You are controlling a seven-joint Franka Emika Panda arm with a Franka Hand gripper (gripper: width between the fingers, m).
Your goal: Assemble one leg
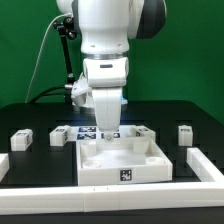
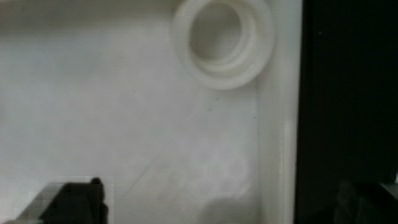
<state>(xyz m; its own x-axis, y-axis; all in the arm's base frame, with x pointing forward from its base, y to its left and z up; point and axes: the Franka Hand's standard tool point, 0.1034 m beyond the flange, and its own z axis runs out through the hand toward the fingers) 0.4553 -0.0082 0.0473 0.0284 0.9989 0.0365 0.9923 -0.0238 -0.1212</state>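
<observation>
In the exterior view four legs lie on the black table: small white blocks with square markers, two at the exterior view's left point(image 1: 20, 139) point(image 1: 62, 135) and two at the right point(image 1: 185, 133). My gripper point(image 1: 104, 143) hangs low over the far part of the large white square piece with corner pockets point(image 1: 120, 172), away from all the legs. In the wrist view the gripper point(image 2: 228, 205) is open with nothing held. Its dark fingertips point(image 2: 71, 200) stand wide apart astride the white piece's edge, near a round socket point(image 2: 222, 40).
A low white rail point(image 1: 110, 192) runs along the table's front and up both sides. The marker board point(image 1: 85, 130) lies behind the square piece, partly hidden by the arm. A green wall stands behind the table.
</observation>
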